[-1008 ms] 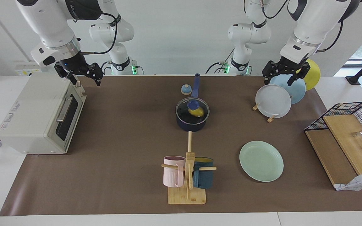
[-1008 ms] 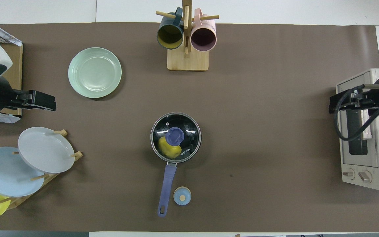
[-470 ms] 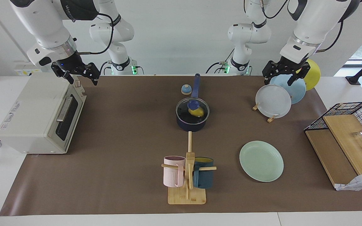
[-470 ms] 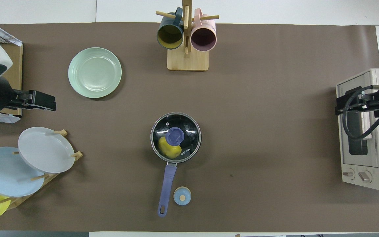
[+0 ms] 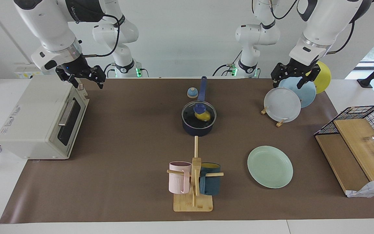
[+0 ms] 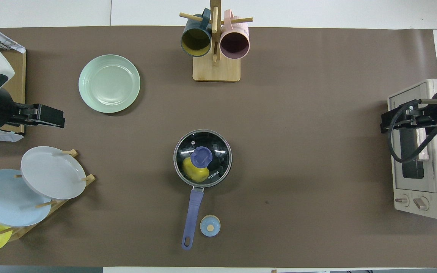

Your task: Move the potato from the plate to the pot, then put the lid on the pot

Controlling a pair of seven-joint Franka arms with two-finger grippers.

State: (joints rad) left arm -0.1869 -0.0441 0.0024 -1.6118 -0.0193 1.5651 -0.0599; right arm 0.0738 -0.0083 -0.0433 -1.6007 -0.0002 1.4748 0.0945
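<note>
Glass lid: clear glass lid with blue knob (image 5: 199,112) sits on the navy saucepan (image 5: 197,127), yellow potato (image 5: 203,115) inside; mint-green plate (image 5: 270,166) bare.
Left gripper (image 5: 292,76): over the plate rack (image 5: 280,123), fingers spread, empty.
Right gripper (image 5: 81,75): over the white toaster oven (image 5: 37,120), fingers apart (waiting).
Risk: an arm swinging low could knock the lid askew.

Bright, even light; soft shadows beneath the round pale mint-green plate (image 6: 109,83); daylight perhaps enters at the left arm's end.

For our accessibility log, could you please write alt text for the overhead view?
A blue pot sits mid-table with its glass lid on and a yellow potato inside. The mint plate lies bare farther from the robots; both hands wait at the table's ends.
</note>
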